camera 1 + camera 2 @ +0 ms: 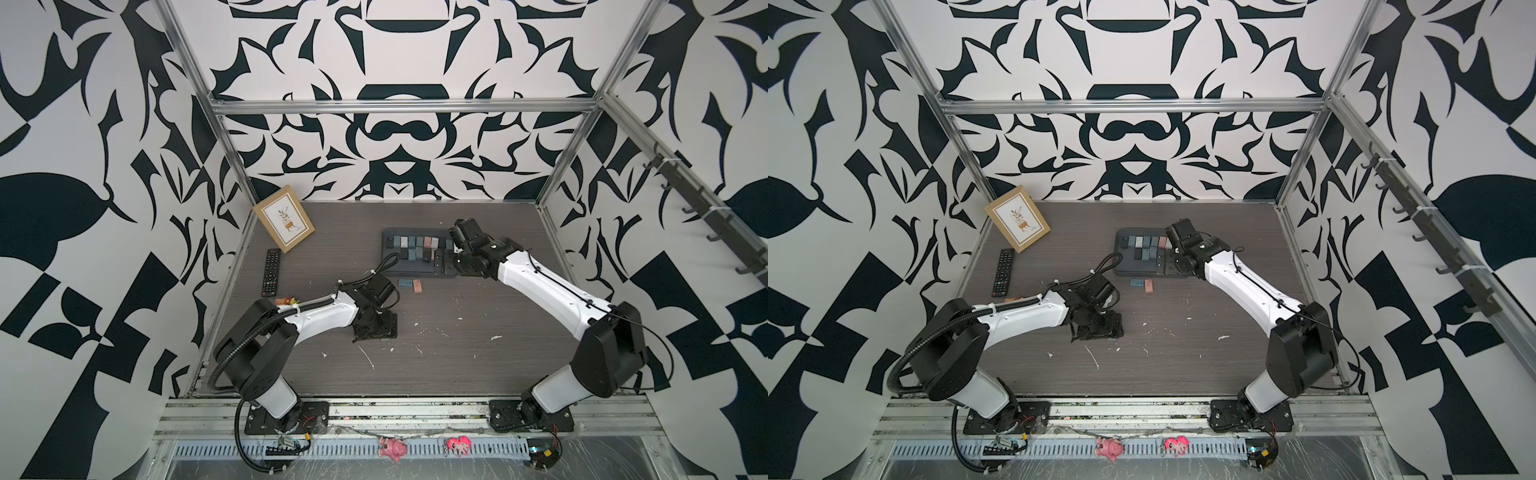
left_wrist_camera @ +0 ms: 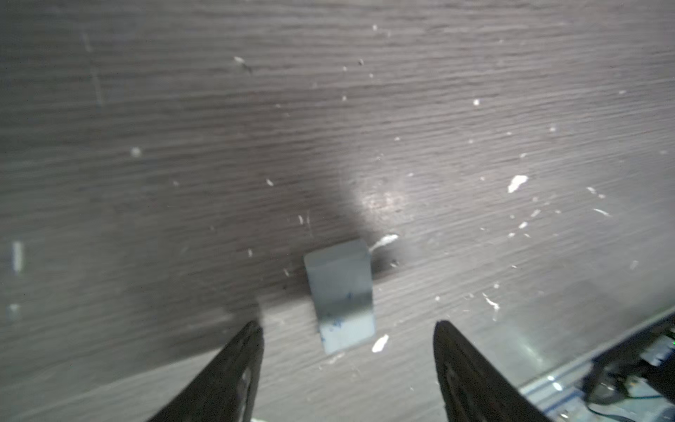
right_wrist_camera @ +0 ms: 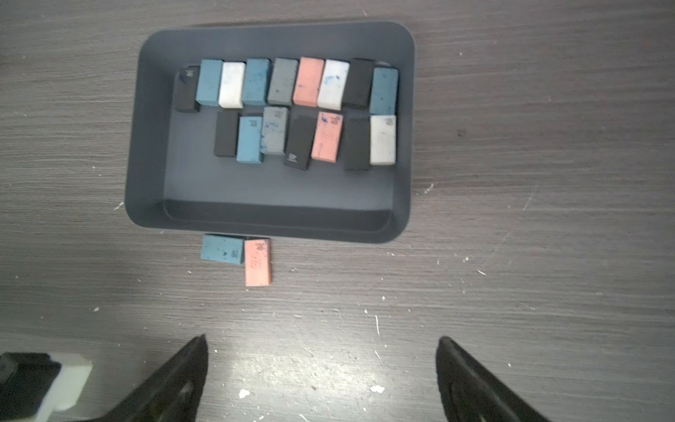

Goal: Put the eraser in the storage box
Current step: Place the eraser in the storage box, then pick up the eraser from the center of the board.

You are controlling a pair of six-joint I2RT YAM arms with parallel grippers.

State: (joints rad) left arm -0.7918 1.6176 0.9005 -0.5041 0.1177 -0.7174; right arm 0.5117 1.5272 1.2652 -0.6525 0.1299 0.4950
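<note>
My left end effector jaws spread, empty, tips straddling near end of grey eraser flat on worktop, apart from storage box. Advance to eraser middle, pinch long sides squarely. My right end effector spread wide, empty.

Left gripper and right gripper point downward, jaws apart

Perhaps grey eraser lies flat, well apart from the dark, part-filled storage box.
</note>
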